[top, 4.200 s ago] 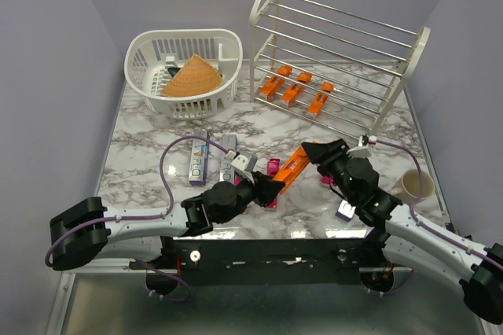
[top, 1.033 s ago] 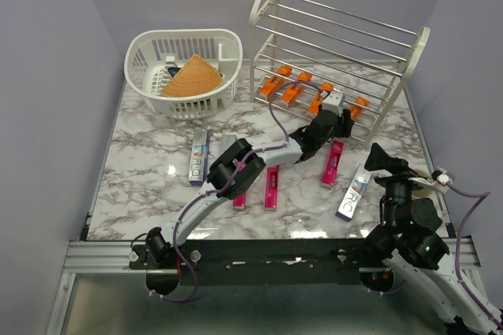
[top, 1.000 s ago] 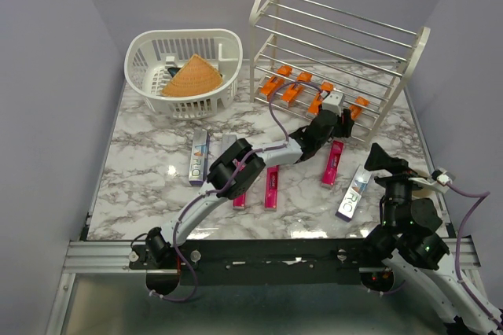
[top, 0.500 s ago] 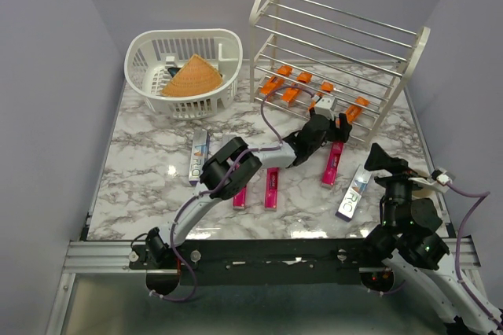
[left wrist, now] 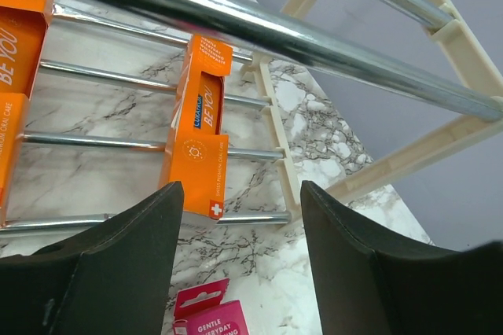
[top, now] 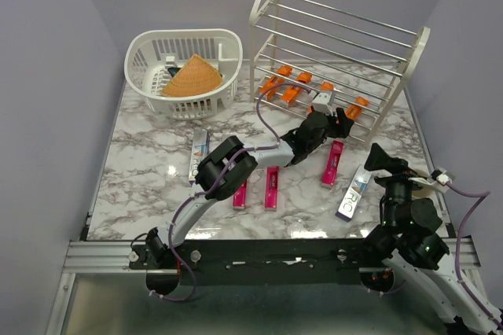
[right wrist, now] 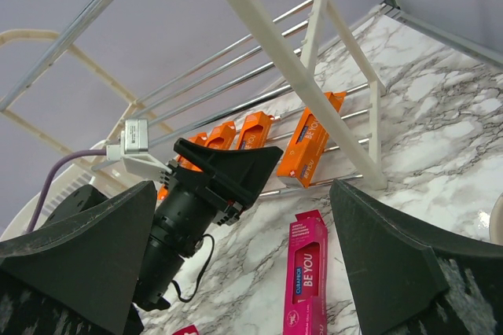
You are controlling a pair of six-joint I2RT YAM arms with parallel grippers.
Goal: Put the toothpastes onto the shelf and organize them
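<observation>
Fingers (left wrist: 118,272) of the left gripper (top: 338,121) gape wide and empty, arm stretched to the shelf (top: 338,36) at one o'clock. The right gripper (top: 380,157), folded at five o'clock, gapes too. Two silver cartons (top: 353,194) and three pink cartons (top: 271,186) show on the table (top: 149,154), four orange cartons (top: 291,93) on the lowest rods.

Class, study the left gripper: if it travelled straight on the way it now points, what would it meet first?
Probably the rightmost orange toothpaste carton lying on the bottom rods of the shelf. The open left gripper frames it, though depth is uncertain.
</observation>
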